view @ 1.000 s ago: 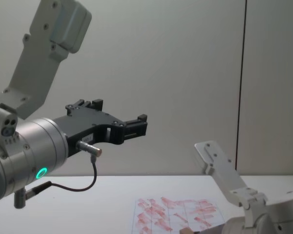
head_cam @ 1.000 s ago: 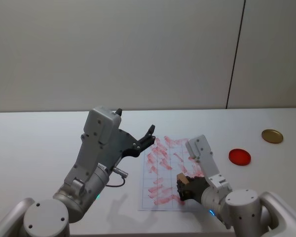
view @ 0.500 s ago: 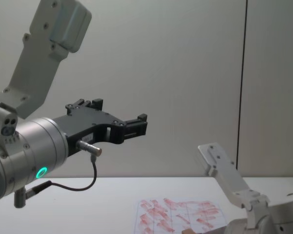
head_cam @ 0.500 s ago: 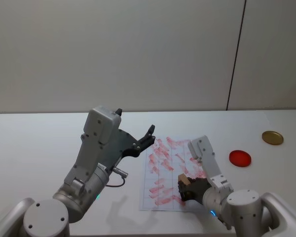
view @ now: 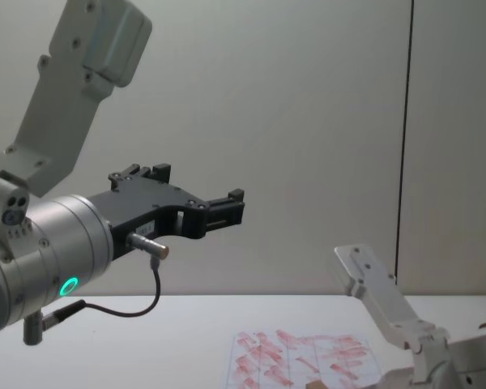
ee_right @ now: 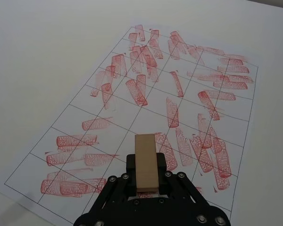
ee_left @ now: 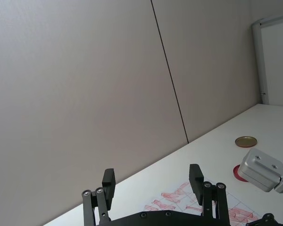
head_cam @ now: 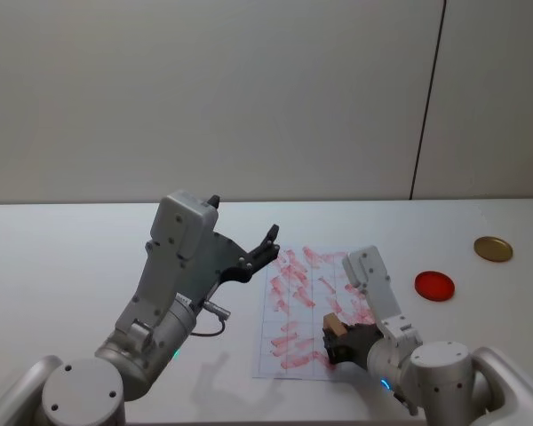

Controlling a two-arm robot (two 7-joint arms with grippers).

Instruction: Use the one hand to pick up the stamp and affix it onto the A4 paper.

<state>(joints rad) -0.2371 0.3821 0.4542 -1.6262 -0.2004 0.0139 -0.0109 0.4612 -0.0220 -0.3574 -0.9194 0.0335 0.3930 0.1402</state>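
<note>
Right wrist view: black two-fingered right claw [ee_right: 146, 173] clamped on small tan wooden rectangular stamp [ee_right: 145, 157], over white gridded A4 paper [ee_right: 188, 94] near white desk [head_cam: 71, 257] front edge; contact unclear. Left claw [ee_left: 152, 175] raised, fingers apart.

Your right gripper [ee_right: 146, 173] has its jaws clamped on the stamp [ee_right: 145, 160], held on end over the near rows of the A4 paper [ee_right: 85, 123], which lies flat on the white bench [ee_right: 37, 47], thick with red marks.
</note>
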